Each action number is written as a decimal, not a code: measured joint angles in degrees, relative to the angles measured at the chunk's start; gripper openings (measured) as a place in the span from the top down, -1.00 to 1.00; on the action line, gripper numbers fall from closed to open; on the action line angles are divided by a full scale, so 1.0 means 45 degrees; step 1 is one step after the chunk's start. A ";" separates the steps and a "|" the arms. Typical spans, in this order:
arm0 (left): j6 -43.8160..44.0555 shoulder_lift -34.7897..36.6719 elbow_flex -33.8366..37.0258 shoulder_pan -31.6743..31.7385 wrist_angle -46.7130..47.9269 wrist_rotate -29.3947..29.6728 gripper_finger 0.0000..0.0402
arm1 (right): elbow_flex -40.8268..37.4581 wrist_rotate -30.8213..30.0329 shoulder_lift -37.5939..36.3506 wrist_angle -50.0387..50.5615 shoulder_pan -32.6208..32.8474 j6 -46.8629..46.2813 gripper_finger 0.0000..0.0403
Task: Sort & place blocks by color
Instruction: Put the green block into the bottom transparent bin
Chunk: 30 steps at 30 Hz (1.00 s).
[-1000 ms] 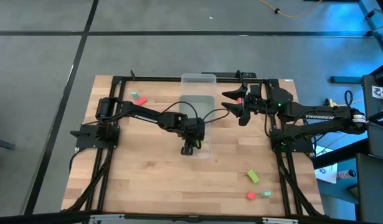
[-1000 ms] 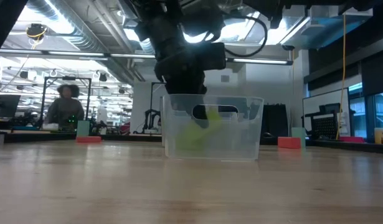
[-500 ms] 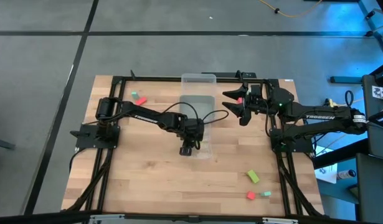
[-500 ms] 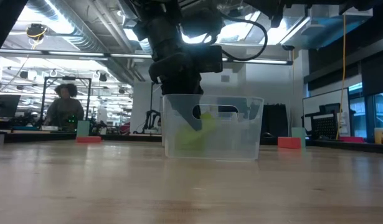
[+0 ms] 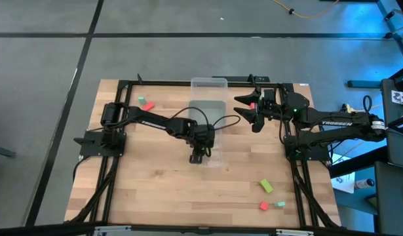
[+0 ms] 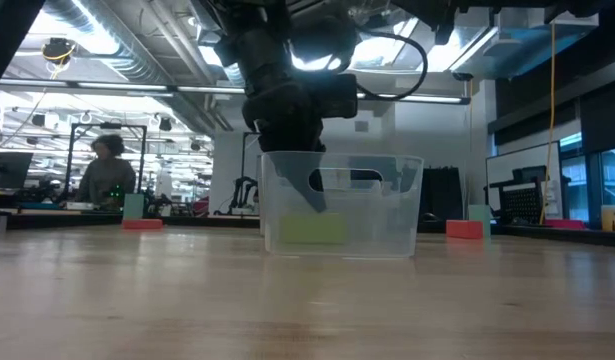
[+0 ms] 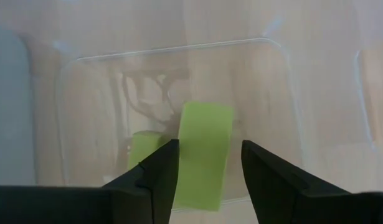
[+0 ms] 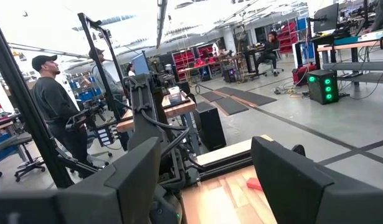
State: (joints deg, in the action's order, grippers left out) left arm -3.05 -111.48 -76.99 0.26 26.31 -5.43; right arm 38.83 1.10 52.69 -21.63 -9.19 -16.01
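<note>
My left gripper (image 5: 198,157) (image 7: 210,144) is open and hangs above a clear plastic tray (image 5: 217,156) (image 6: 407,200) at the table's middle. On the tray's floor lie two lime blocks: a long one (image 7: 203,155) (image 6: 312,230) lying flat and a smaller one (image 7: 141,149) beside it. My right gripper (image 5: 239,107) (image 8: 205,149) is open and raised over the table's far right part, next to a red block (image 5: 251,105) (image 8: 253,183). Near the near right corner lie a lime block (image 5: 266,186), a red block (image 5: 263,206) and a teal block (image 5: 280,204). A red and a teal block (image 5: 145,103) lie at the far left.
Two more clear trays stand toward the far edge, one (image 5: 209,84) at the edge and one (image 5: 213,110) behind the middle tray. Black frame rails (image 5: 289,164) run along the table's sides. People stand in the room beyond the table (image 8: 51,99). Bare wood lies near the front edge (image 5: 188,196).
The long lime block was tilted in the air inside the tray below my left gripper; it has fallen and now lies flat on the tray's floor. Both arms have kept almost still.
</note>
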 joint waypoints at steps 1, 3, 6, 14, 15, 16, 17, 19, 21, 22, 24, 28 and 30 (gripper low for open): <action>0.0070 0.0000 0.0000 0.0028 0.0034 -0.0063 0.18 | 0.0000 0.0000 0.0000 0.0004 0.0000 -0.0002 -0.27; 0.0397 0.0067 0.0000 0.0059 0.0069 -0.0073 0.18 | 0.0000 0.0000 0.0002 0.0005 0.0000 0.0000 -0.27; 0.0558 0.0436 0.0000 0.0148 0.0003 -0.0059 0.18 | 0.0000 0.0000 0.0005 0.0005 0.0000 0.0000 -0.27; 0.0559 0.1741 -0.0005 0.0703 -0.0072 0.0006 0.18 | -0.0019 -0.0005 0.0005 0.0028 0.0000 -0.0006 -0.27; 0.0621 0.1920 -0.0005 0.0750 -0.0055 0.0063 0.19 | -0.0019 -0.0005 0.0005 0.0032 -0.0002 -0.0010 -0.27; 0.0657 0.2112 -0.0005 0.0801 -0.0025 0.0070 0.19 | -0.0019 -0.0005 0.0005 0.0058 -0.0005 -0.0010 -0.27; 0.0672 0.2345 -0.0005 0.0843 -0.0041 0.0076 0.19 | -0.0019 -0.0005 0.0005 0.0054 -0.0005 -0.0027 -0.27; 0.0778 0.2789 -0.0009 0.0887 -0.0130 0.0227 0.19 | -0.0019 -0.0005 0.0005 0.0053 -0.0002 -0.0034 -0.27; 0.0890 0.3213 -0.0015 0.0897 -0.0172 0.0482 0.19 | -0.0019 -0.0005 0.0005 0.0067 0.0000 -0.0011 -0.27; 0.0890 0.3424 -0.0015 0.0897 -0.0315 0.0659 0.19 | -0.0019 -0.0005 0.0005 0.0066 0.0000 -0.0017 -0.27; 0.0890 0.3777 -0.0015 0.0897 -0.0743 0.0973 0.19 | -0.0019 -0.0005 0.0006 0.0068 -0.0002 -0.0029 -0.27; 0.0885 0.4399 -0.0015 0.1022 -0.1618 0.1033 0.20 | -0.0019 -0.0005 0.0010 0.0068 0.0000 -0.0024 -0.27; 0.0886 0.4524 -0.0015 0.1154 -0.1988 0.1018 0.20 | -0.0019 -0.0005 0.0010 0.0068 -0.0005 -0.0034 -0.27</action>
State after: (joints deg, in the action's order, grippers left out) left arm 0.94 -91.12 -77.06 5.45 17.37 -0.85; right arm 38.74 1.08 52.73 -21.32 -9.21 -16.16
